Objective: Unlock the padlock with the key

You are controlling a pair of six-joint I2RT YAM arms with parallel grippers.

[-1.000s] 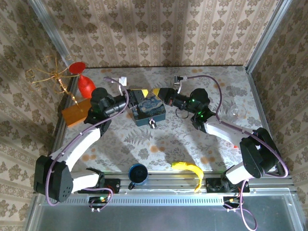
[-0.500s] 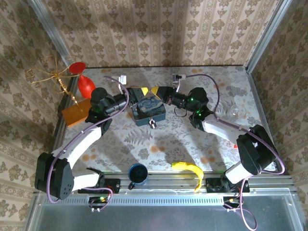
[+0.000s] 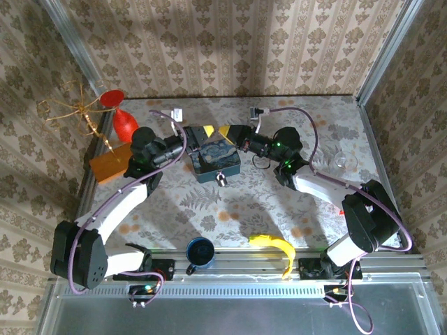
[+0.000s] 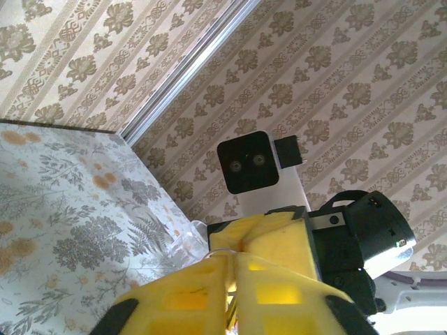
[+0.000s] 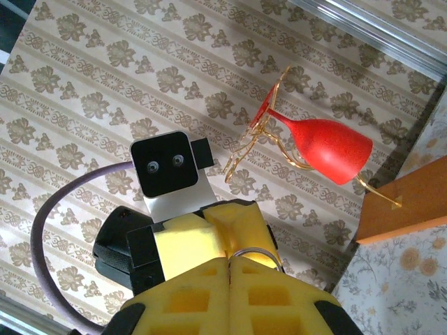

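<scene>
The two grippers meet tip to tip above the back of the blue painted tin (image 3: 217,163). My right gripper (image 3: 225,132) (image 5: 229,259) is shut, with a thin wire key ring (image 5: 255,254) poking out of its fingertips. My left gripper (image 3: 207,134) (image 4: 232,257) is shut on the same ring (image 4: 218,252), and a sliver of metal shows in the slit between its pads. The key's blade is hidden inside the yellow fingers. The padlock (image 3: 221,179), tiny and silvery, hangs at the tin's front edge, below both grippers and untouched.
A red goblet (image 3: 124,120) in a gold wire stand (image 3: 70,110) and an orange block (image 3: 110,164) sit at the left. A blue mug (image 3: 200,251) and a banana (image 3: 276,246) lie near the front rail. A clear glass piece (image 3: 342,160) is at the right.
My left gripper's jaws closed from partly open onto the ring. The right gripper shifted slightly left and back, staying shut.
</scene>
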